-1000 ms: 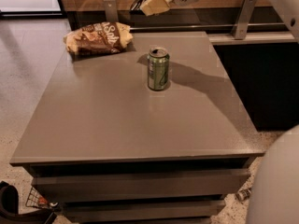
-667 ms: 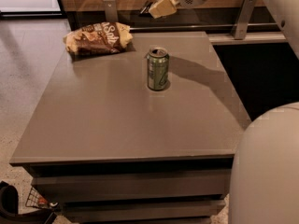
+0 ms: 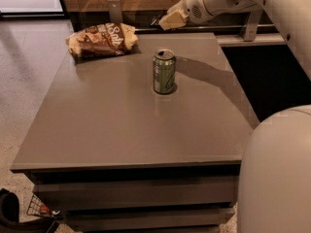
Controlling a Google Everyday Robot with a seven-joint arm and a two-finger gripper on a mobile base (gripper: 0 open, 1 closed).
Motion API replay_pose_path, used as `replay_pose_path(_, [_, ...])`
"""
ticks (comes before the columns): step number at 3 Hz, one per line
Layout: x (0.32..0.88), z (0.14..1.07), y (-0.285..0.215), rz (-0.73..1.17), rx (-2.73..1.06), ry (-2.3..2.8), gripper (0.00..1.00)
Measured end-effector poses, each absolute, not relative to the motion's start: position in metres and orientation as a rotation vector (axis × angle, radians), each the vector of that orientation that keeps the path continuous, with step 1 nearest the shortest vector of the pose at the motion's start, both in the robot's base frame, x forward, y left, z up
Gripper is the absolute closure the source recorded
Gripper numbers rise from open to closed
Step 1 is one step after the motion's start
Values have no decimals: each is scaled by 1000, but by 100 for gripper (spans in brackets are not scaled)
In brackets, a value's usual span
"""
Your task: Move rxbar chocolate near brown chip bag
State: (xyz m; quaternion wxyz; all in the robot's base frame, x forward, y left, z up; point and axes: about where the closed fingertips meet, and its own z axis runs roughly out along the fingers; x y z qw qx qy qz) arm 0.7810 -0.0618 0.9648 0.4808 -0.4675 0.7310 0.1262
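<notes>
The brown chip bag (image 3: 102,39) lies at the far left corner of the grey table (image 3: 121,125); it is puffy, brown and tan, with white lettering. My gripper (image 3: 167,20) hangs above the table's far edge, right of the bag and behind the green drink can (image 3: 164,72). The black rxbar chocolate does not show anywhere on the table. A small dark bit shows at the gripper's left tip, but I cannot tell what it is.
The green can stands upright near the table's middle, toward the back. A wooden wall with metal brackets (image 3: 114,8) runs behind the table. My white arm (image 3: 272,4) crosses the upper right, and my body (image 3: 277,174) fills the lower right corner.
The gripper has come down and a little to the right, toward the table's far edge. The bag and the can have not moved.
</notes>
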Motion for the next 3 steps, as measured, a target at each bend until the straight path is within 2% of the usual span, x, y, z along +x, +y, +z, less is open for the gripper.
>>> replay_pose_path(2, [795, 903, -11, 495, -1090, 1732, 99])
replay_pose_path(3, [795, 903, -10, 492, -1093, 1735, 75])
